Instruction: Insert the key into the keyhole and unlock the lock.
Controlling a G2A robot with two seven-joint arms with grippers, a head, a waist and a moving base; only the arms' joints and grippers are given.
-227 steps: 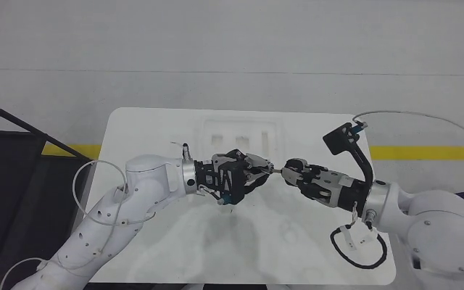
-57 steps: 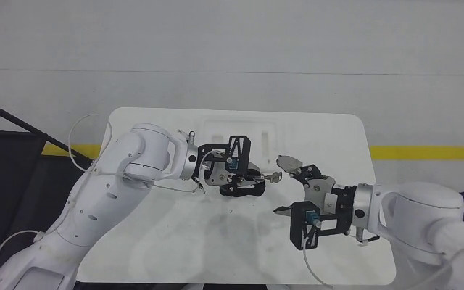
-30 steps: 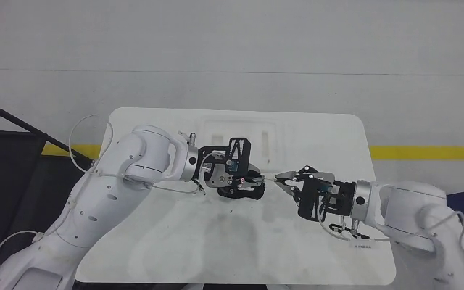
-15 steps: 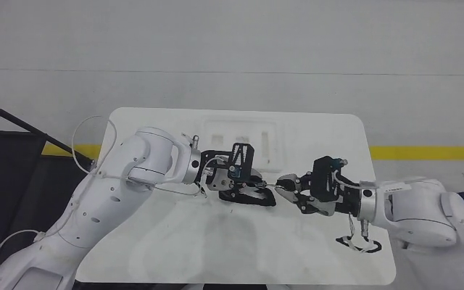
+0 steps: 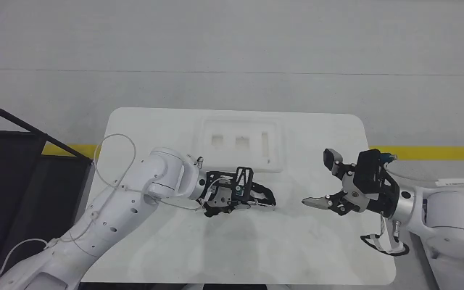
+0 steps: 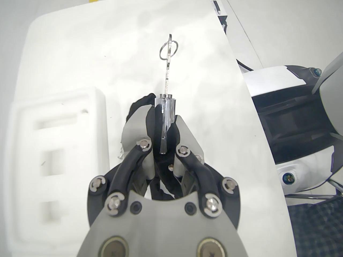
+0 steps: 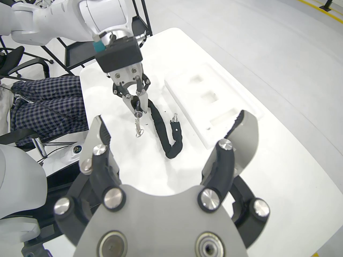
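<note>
- Closest to you, your right gripper (image 7: 171, 124) hung above the near right part of the rounded white table (image 5: 145, 130), its two fingers spread wide with nothing between them
- Your left gripper (image 6: 164, 118) sat low over the middle of the table, well apart from the right one, with its fingers pressed together on the short chrome cylinder of the lock (image 6: 166, 110)
- You could see the slim silver key (image 6: 167, 73) seated in the keyhole at the cylinder's exposed end, its shaft sticking straight out beyond the fingertips, with a small wire ring (image 6: 168, 49) at its head
- The lock's black fabric-sleeved cable (image 7: 163, 132) ran out from beside the left gripper and lay on the tabletop in a loose hook just beside the key
- The cable's free metal tip (image 7: 175, 118) lay out of the cylinder and apart from it, between the key and the tray
- Farthest from you, a white foam tray (image 5: 210, 148) with three rectangular recesses lay flat toward the table's far edge, beyond both grippers
</note>
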